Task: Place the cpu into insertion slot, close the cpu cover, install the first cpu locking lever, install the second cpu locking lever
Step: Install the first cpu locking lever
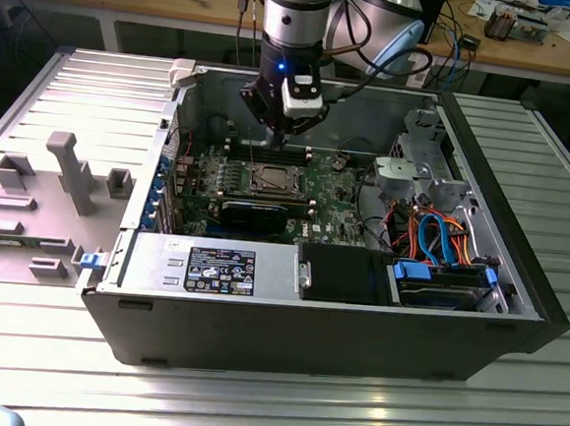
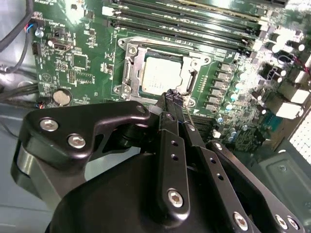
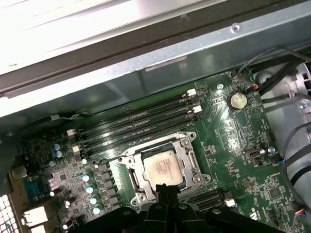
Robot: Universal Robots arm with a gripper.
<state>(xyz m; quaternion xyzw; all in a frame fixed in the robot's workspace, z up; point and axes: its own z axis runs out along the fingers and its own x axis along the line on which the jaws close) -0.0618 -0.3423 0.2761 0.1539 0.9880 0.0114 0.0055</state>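
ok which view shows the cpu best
The second wrist view, narrowly: the cpu is biggest, nearly its whole top bare, the claw overlapping one edge. The first wrist view shows the cpu much the same, slightly smaller. In the exterior view the cpu is a tiny square.

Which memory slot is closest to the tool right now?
The memory slot right beside the cpu, just beyond the tool. The other slots lie farther off, toward the case wall.

Arm (image 1: pixel 295 16): silver-grey cylinder, blue light (image 1: pixel 282 68) at its 6 o'clock end, black cables (image 1: pixel 345 25) at 3 o'clock. The hand (image 2: pixel 175 99): matte black links, silver socket-head screws (image 2: pixel 49 124).
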